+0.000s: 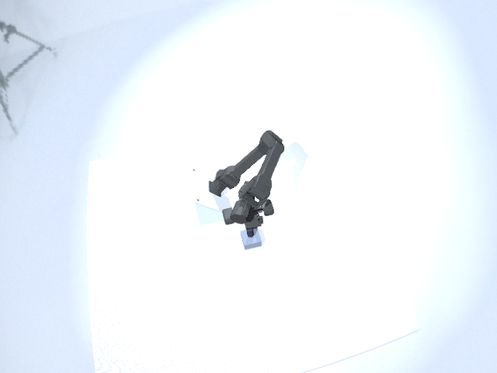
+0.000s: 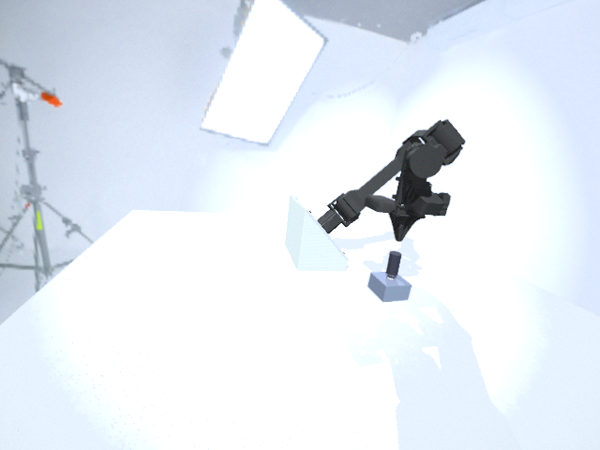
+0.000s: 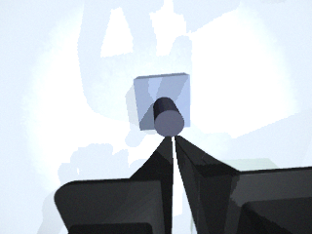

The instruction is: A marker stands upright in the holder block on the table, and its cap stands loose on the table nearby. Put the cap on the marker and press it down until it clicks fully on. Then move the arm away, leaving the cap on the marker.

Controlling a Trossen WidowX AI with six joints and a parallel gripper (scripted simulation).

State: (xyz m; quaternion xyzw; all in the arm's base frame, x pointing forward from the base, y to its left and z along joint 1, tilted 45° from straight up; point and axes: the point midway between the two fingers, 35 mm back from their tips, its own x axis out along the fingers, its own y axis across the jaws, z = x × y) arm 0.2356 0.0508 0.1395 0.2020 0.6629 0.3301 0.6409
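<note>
Near the middle of the exterior view a pale wedge-shaped panel (image 2: 309, 239) stands on the counter (image 2: 169, 309), with the arm's base end against its slanted face. Right of it sits the holder block (image 2: 389, 285), a small grey-blue cube, and from its top rises a dark cylinder: the cap (image 2: 393, 262) on the marker, standing upright. Only a thin light band shows between the cap's lower edge and the block, so I judge it seated, though whether it has clicked fully home cannot be told.

The claw (image 2: 400, 235) hangs just above the cap, a little right of it in this view, with a gap of air between. Its two fingers are drawn together to a point and grip nothing; the wrist view shows only a thin slit between them, their tips aimed at the cap's round top (image 3: 169, 122).

The cap lies straight below along the claw's own axis, its long axis vertical. Either a downward press with the closed tips or a retreat upward seems to be what remains.
</note>
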